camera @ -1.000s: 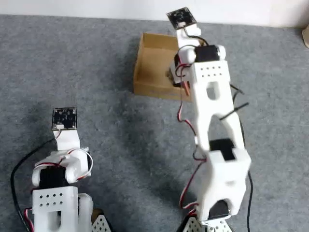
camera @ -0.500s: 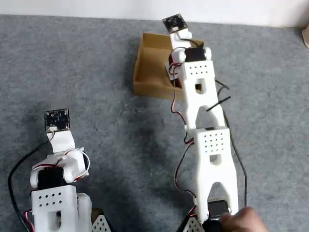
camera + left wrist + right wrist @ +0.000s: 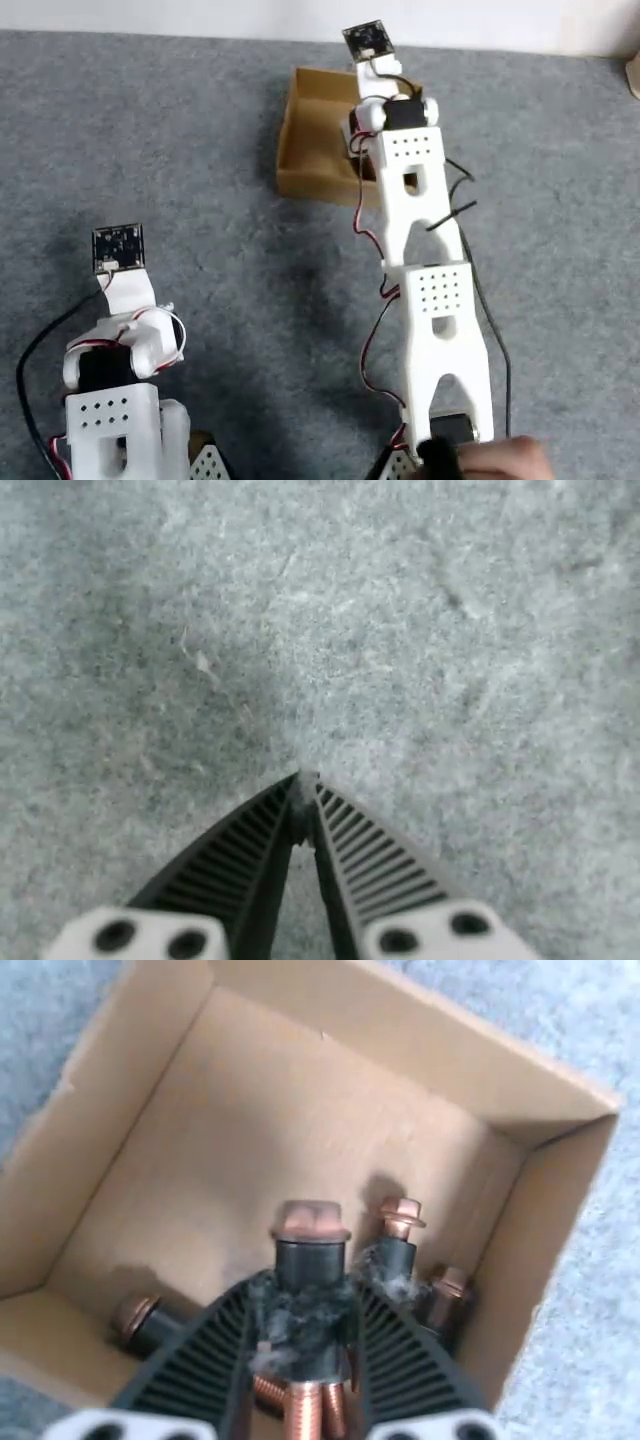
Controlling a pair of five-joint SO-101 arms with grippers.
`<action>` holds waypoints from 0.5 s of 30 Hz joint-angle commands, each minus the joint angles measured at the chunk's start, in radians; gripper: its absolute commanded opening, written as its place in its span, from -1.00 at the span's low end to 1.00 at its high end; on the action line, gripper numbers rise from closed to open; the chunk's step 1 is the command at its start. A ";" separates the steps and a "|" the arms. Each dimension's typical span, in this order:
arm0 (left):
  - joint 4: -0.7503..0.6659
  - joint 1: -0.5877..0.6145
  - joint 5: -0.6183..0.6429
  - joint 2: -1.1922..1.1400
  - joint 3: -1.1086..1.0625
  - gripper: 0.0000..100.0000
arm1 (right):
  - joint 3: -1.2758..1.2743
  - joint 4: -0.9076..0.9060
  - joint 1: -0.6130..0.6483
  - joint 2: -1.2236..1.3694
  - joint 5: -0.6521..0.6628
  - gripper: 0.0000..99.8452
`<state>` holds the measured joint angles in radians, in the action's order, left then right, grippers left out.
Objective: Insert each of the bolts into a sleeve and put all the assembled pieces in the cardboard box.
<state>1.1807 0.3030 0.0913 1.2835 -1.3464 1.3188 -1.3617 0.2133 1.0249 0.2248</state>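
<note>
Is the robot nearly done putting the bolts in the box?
Nearly, it seems. Three assembled pieces lie in the box. The right gripper holds another bolt in its sleeve over the box, not yet let go. The left gripper is shut over the carpet, holding nothing.

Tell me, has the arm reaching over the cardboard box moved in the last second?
Yes. The right arm has stretched out flatter, its wrist shifting slightly left, further over the cardboard box.

Glossy copper bolt (image 3: 311,1222); matt cardboard box (image 3: 420,1045); fuzzy carpet (image 3: 400,630).
</note>
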 commanded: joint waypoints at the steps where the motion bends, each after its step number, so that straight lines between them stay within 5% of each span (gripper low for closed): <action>1: -0.023 0.015 0.008 0.015 0.007 -0.99 | 0.056 0.002 -0.013 -0.033 -0.018 -0.53; 4: -0.025 0.015 0.008 0.015 0.007 -0.99 | 0.056 -0.051 -0.015 -0.035 -0.015 -0.15; 15: -0.040 0.015 0.008 0.015 0.024 -0.99 | 0.243 -0.286 0.005 -0.131 -0.014 -0.21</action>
<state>1.1730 0.3030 0.0913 1.2835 -1.3464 1.4339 -1.5428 0.2102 1.0065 0.2186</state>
